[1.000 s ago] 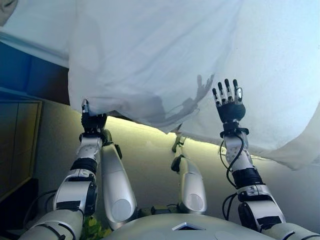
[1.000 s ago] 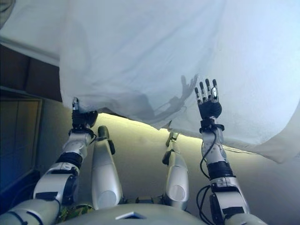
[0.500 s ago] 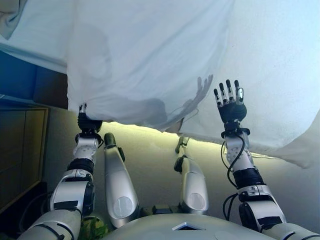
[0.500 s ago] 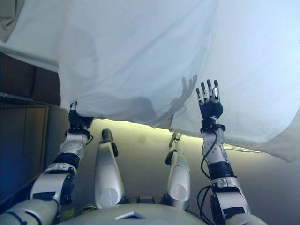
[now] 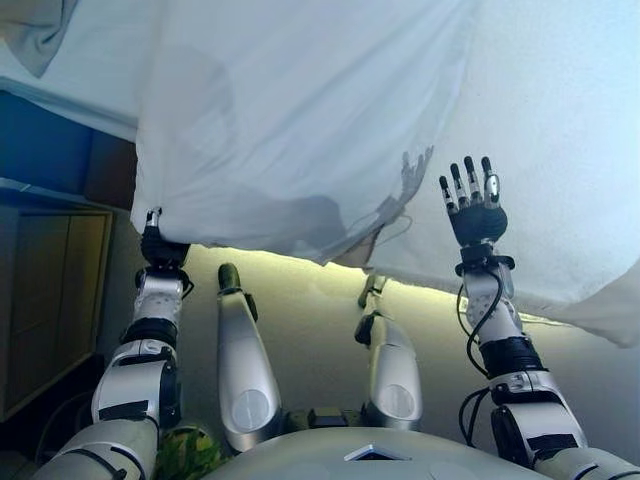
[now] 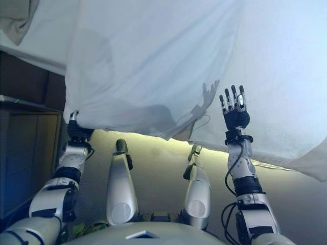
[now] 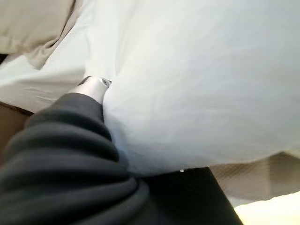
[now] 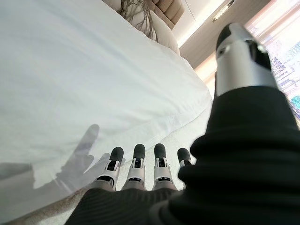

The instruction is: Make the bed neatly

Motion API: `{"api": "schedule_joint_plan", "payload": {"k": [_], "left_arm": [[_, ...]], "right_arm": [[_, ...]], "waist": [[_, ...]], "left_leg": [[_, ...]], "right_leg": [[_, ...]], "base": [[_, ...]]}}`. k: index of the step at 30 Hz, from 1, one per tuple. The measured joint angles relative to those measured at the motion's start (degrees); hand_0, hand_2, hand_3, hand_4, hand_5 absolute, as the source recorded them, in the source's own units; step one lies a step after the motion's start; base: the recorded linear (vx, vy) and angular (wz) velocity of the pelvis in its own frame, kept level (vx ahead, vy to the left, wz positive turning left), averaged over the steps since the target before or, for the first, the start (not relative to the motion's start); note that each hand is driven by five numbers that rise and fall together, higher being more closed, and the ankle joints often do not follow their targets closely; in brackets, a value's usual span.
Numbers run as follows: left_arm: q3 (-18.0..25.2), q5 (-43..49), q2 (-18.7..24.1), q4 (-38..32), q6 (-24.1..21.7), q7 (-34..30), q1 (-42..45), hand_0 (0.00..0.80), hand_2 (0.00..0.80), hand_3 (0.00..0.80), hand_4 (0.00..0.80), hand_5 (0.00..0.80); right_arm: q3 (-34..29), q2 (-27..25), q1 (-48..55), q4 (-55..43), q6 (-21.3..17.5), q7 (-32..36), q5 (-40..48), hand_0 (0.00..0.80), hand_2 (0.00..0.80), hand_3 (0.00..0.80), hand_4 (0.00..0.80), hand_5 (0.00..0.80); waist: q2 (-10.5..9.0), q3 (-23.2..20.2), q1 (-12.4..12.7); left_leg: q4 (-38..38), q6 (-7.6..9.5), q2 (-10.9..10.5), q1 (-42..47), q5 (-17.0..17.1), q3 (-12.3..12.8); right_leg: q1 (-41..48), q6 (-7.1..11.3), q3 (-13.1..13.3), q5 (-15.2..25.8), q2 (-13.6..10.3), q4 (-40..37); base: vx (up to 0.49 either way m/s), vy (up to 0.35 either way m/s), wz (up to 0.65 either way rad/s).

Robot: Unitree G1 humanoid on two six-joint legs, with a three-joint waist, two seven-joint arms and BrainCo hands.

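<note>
A white sheet [image 5: 300, 110] hangs in loose folds over the bed and fills the upper part of both eye views. My left hand [image 5: 157, 245] is at its lower left corner, shut on the edge, with the cloth draped over its fingers. In the left wrist view the thumb [image 7: 93, 86] presses into the sheet [image 7: 197, 84]. My right hand [image 5: 475, 215] is open with straight fingers, raised in front of the sheet's right part and holding nothing. Its fingers [image 8: 138, 161] show above the bed surface in the right wrist view.
A beige cloth [image 5: 40, 30] lies at the bed's far left corner. A wooden bedside unit [image 5: 50, 290] stands at the left by my left arm. The sheet's lower edge [image 5: 590, 310] hangs at the right. A padded beige headboard [image 8: 164, 11] shows beyond the bed.
The view has shifted a little. My left hand has drawn the sheet's corner to the left. My right hand stays open in the same raised pose.
</note>
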Motion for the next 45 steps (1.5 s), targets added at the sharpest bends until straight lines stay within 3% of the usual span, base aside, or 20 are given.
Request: {"api": "schedule_joint_plan", "payload": {"k": [9, 18, 24, 30, 45], "left_arm": [[2.3, 2.3, 2.4, 2.0, 0.1, 3.5, -1.6, 0.8, 0.8, 0.8, 0.8, 0.8], [2.5, 1.9, 1.9, 3.0, 0.2, 3.7, -2.0, 0.8, 0.8, 0.8, 0.8, 0.8], [5.0, -0.1, -1.5, 2.5, 0.1, 1.4, -1.9, 0.8, 0.8, 0.8, 0.8, 0.8], [5.0, 0.0, -6.5, 0.3, -0.6, -0.9, -0.1, 0.8, 0.8, 0.8, 0.8, 0.8], [6.6, 4.6, -9.5, 0.5, 2.0, -1.0, 2.4, 0.8, 0.8, 0.8, 0.8, 0.8]], "right_arm": [[-0.2, -1.5, 0.3, 0.5, -0.2, 2.1, 0.3, 0.0, 0.0, 0.0, 0.0, 0.0], [-0.9, -1.4, 0.9, 0.5, -0.7, 3.1, 1.1, 0.0, 0.0, 0.0, 0.0, 0.0], [-2.4, -1.3, 3.5, 0.5, -1.6, 5.1, 2.9, 0.0, 0.0, 0.0, 0.0, 0.0], [-2.7, -0.1, 5.4, 0.4, -2.9, 5.6, 4.8, 0.0, 0.0, 0.0, 0.0, 0.0], [-4.3, 2.6, 8.5, 0.2, -2.9, 5.5, 7.1, 0.0, 0.0, 0.0, 0.0, 0.0]], "waist": [[0.92, 0.0, -0.1], [1.08, 0.0, 0.0], [1.11, 0.0, 0.6], [1.14, -0.1, 3.0], [0.51, -3.1, 3.8]], "left_leg": [[-2.1, -1.35, -0.1, 1.3, 1.0, -1.1], [-4.7, -1.95, -0.2, 3.4, 2.1, -2.1], [-5.6, -2.78, -0.1, 3.7, 2.8, -3.5], [-7.2, -3.22, 0.0, 6.1, 3.2, -4.4], [-8.4, -3.59, -0.8, 9.5, 3.3, -5.8]], "right_leg": [[0.4, 0.96, -0.6, -0.8, 0.1, 1.0], [2.5, 1.32, -2.2, -1.6, 0.2, 1.1], [4.1, 1.35, -3.5, -2.6, 1.1, 1.1], [7.2, 1.55, -4.8, -3.7, 1.6, 0.8], [13.9, 2.15, -6.5, -4.7, 2.1, -1.8]], "base": [[-0.006, -0.009, 0.03], [0.005, -0.064, 0.08], [0.026, -0.145, 0.12], [0.032, -0.129, 0.14], [0.046, -0.082, 0.11]]}}
